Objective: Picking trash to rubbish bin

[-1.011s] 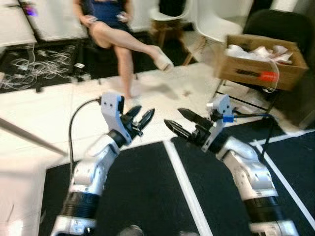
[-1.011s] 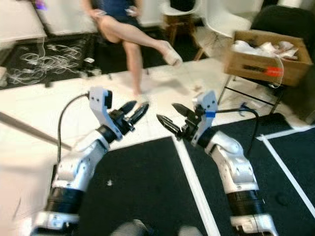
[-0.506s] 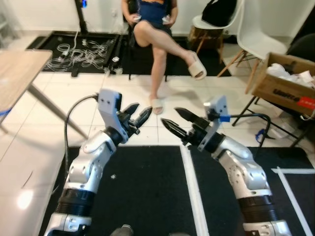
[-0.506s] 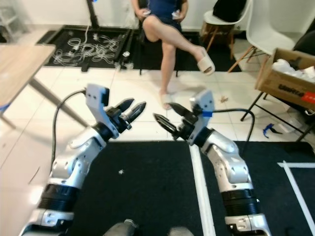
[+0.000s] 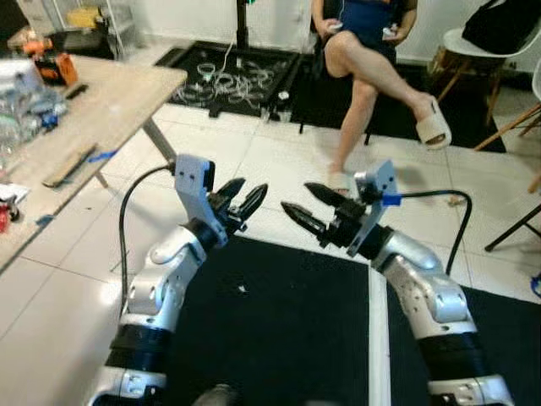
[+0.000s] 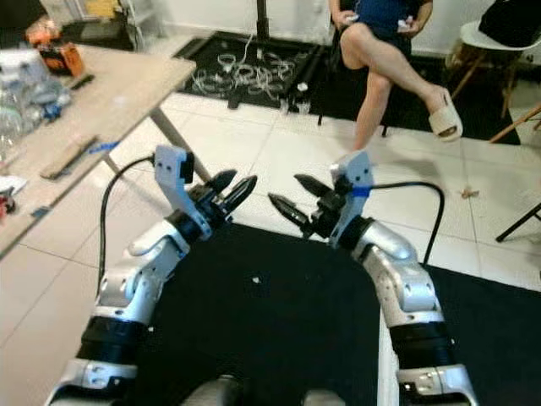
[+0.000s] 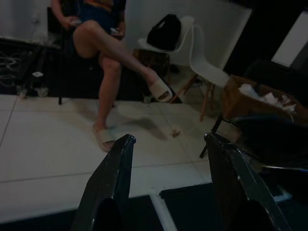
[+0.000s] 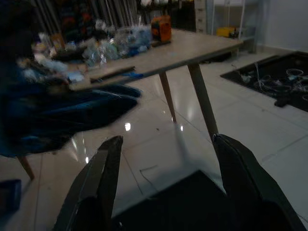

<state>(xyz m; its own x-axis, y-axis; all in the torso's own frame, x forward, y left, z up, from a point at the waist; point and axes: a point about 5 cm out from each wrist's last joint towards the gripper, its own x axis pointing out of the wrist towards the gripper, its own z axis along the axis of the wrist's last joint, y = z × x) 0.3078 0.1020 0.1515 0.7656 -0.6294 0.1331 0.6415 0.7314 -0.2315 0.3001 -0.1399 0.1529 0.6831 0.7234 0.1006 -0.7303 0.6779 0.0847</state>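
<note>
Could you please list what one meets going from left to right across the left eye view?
Table → left gripper → right gripper → person's sandal.

below me a black mat (image 5: 279, 330) covers the floor, with a white stripe (image 5: 378, 338) running along it at my 1 o'clock. beyond it lie glossy white floor tiles (image 5: 254, 161) that catch the room light. at 10 o'clock a pale wooden counter (image 5: 101, 101) stands on slanted legs, cluttered with bottles (image 5: 21, 93) and an orange tool (image 5: 52, 66). at 12 o'clock a second black mat (image 6: 254, 68) holds coiled white cables (image 6: 224, 76) around a dark stand. a person (image 5: 372, 59) sits just right of it, legs crossed, in pale slippers. a white chair (image 7: 202, 53) with wooden legs carries a black bag (image 7: 166, 32), and a cardboard box (image 7: 260, 98) of crumpled paper stands near it.
</note>
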